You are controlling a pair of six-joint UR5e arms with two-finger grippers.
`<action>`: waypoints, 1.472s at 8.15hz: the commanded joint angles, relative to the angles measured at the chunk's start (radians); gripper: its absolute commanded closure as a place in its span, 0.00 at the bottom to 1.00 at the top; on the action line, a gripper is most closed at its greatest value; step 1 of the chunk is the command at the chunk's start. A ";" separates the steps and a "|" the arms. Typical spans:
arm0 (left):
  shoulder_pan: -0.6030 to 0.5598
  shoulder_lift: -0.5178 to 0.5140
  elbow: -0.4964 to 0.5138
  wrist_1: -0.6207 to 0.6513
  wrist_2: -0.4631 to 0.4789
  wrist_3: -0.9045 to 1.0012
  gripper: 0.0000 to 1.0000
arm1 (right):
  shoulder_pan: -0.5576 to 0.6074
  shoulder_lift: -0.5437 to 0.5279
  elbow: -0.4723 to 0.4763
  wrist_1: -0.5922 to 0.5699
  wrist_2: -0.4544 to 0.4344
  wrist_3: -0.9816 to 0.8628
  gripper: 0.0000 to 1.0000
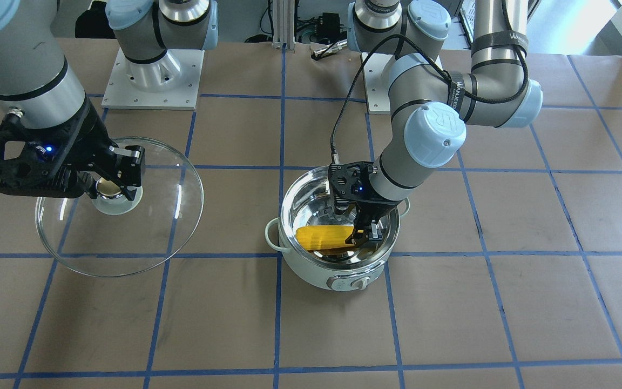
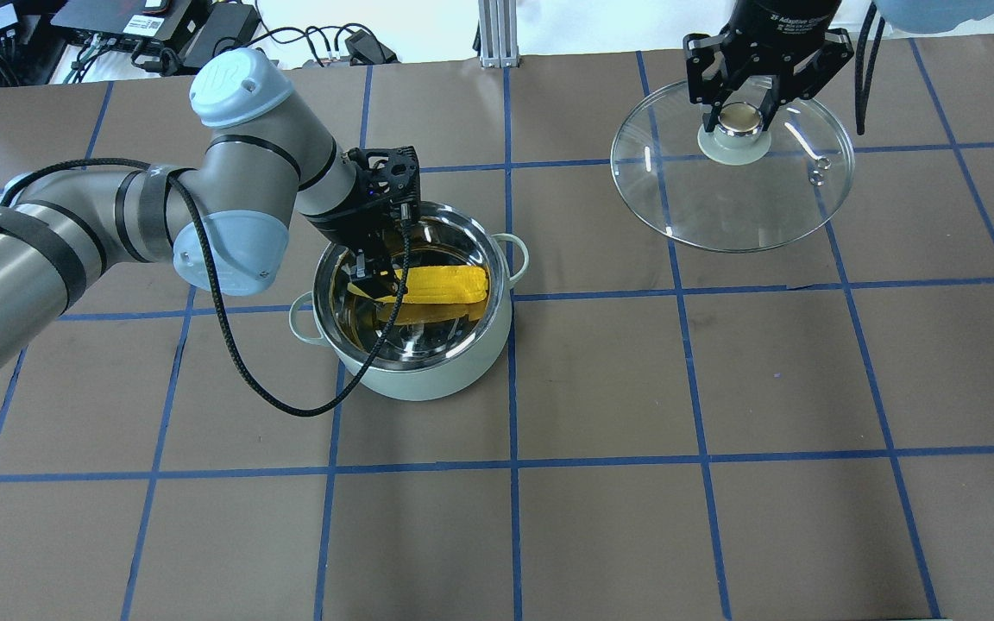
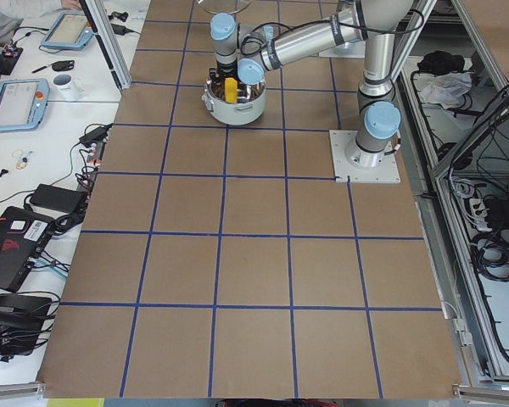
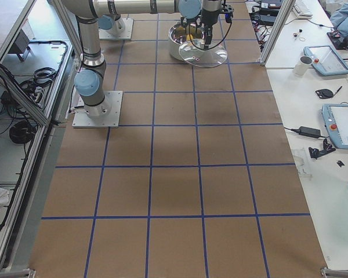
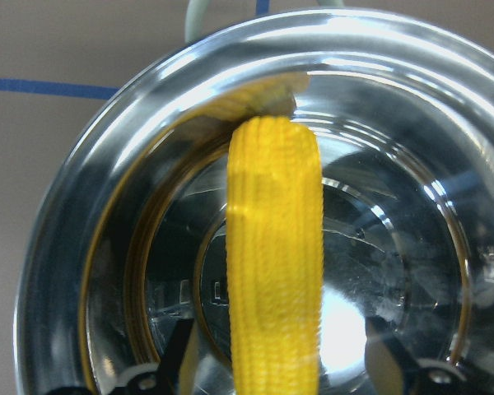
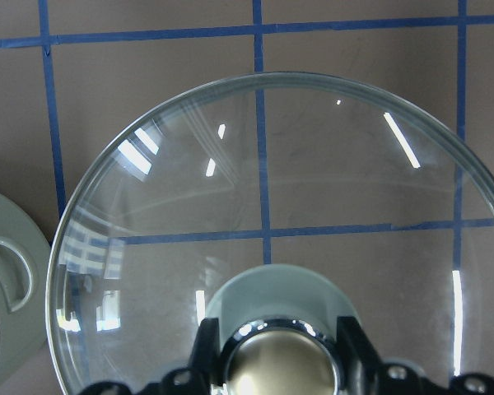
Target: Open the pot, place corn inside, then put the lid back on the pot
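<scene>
The pale mint pot (image 1: pixel 338 273) stands open at mid table; it also shows in the overhead view (image 2: pixel 428 379). The yellow corn (image 1: pixel 324 236) lies inside it, tip against the steel wall (image 5: pixel 276 247). My left gripper (image 2: pixel 376 289) is down in the pot, open; its fingers (image 5: pixel 177 354) stand apart on either side of the corn's near end. My right gripper (image 2: pixel 740 121) is shut on the beige-gold knob (image 1: pixel 108 187) of the clear glass lid (image 2: pixel 721 207) and holds the lid off to the side of the pot, tilted a little (image 6: pixel 263 181).
Brown paper with a blue tape grid (image 2: pixel 600 448) covers the table. The arm bases (image 1: pixel 151 81) stand at the robot's edge. The pot's loop handle (image 6: pixel 4 280) shows at the right wrist view's left edge. Operator desks with tablets (image 4: pixel 336 121) run along the far side.
</scene>
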 commanded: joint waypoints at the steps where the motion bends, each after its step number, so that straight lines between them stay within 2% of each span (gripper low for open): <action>1: -0.002 0.034 0.002 -0.022 0.006 -0.050 0.00 | 0.002 -0.002 0.000 -0.001 0.002 0.000 0.89; 3: -0.002 0.098 0.016 -0.183 0.004 -0.104 0.00 | 0.013 -0.011 0.000 -0.003 0.027 0.020 0.89; 5: 0.003 0.179 0.017 -0.228 0.006 -0.121 0.00 | 0.079 -0.012 0.000 -0.028 0.044 0.114 0.89; 6: 0.009 0.225 0.026 -0.284 0.015 -0.244 0.00 | 0.135 -0.006 0.000 -0.056 0.044 0.180 0.89; 8: 0.009 0.273 0.098 -0.343 0.115 -0.467 0.00 | 0.194 0.000 0.000 -0.079 0.051 0.257 0.90; 10: 0.011 0.270 0.204 -0.390 0.118 -0.671 0.00 | 0.272 0.024 0.000 -0.124 0.063 0.317 0.91; 12: 0.017 0.269 0.241 -0.397 0.168 -0.922 0.00 | 0.375 0.073 0.000 -0.197 0.063 0.432 0.91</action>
